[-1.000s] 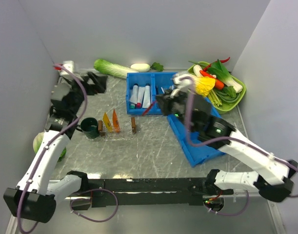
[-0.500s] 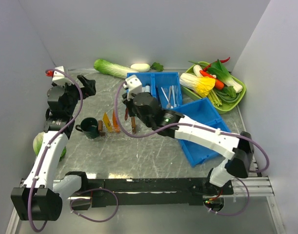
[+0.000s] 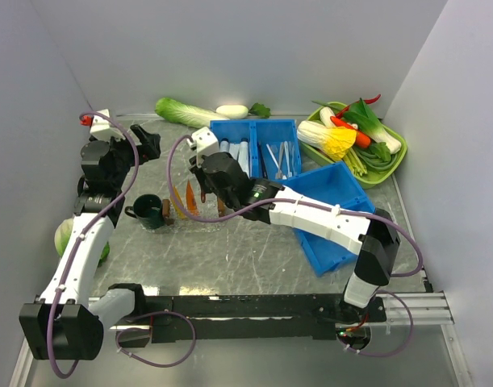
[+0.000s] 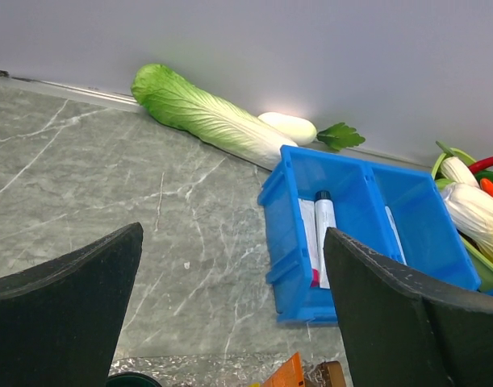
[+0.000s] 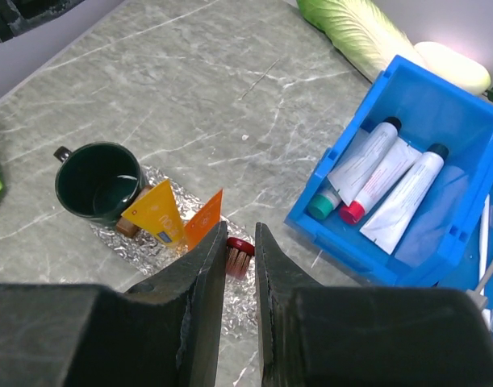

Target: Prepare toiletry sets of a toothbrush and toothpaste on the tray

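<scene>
At far left the left gripper (image 4: 234,234) has its jaws spread wide with nothing between them; its own camera catches just a corner of the orange toothpaste (image 4: 288,374). The right wrist view shows the tray (image 5: 153,251) bearing a green mug (image 5: 99,181), the yellow toothpaste (image 5: 159,218), the orange one, then the dark red toothbrush (image 5: 240,256) pinched by the right gripper (image 5: 240,230) over the tray, its end showing in the top view

right gripper (image 3: 202,190) over tray (image 3: 204,226), toothpaste (image 3: 178,199) beside mug (image 3: 147,211)
</scene>
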You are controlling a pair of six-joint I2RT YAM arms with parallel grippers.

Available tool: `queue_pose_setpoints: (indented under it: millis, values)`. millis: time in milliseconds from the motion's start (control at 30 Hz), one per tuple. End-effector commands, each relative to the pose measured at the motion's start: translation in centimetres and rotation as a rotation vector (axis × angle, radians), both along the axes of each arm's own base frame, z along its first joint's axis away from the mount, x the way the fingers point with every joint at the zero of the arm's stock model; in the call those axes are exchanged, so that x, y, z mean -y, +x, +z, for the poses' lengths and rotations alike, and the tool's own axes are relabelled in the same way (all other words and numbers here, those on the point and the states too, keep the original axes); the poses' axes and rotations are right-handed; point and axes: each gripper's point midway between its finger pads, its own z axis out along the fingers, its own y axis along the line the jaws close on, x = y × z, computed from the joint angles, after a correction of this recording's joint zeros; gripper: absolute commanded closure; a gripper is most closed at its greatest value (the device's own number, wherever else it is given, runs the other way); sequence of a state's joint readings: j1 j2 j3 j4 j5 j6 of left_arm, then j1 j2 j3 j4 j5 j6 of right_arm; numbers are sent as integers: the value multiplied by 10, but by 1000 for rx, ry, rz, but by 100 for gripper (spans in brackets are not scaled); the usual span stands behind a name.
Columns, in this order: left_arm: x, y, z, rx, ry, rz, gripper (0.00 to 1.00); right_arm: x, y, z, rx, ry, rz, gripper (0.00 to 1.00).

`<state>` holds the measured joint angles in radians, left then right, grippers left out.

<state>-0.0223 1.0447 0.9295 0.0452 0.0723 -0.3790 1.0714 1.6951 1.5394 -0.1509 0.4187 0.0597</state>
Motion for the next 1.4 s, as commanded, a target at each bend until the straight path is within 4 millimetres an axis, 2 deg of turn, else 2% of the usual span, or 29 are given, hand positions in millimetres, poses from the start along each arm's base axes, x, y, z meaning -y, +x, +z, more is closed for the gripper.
queue_pose_setpoints:
  millis: [0, 833, 1367]
  values:
    - [3, 2, 21, 52, -1, -28, 3, -4, 1, 18, 21, 40, -22, 100]
    - [7, 5, 16, 37, -13, -57, 3, -12, 6, -32, -23, -31, -23, 100]
    - [9, 5, 14, 29, -22, -73, 3, -16, 12, -53, -46, -66, -31, 100]
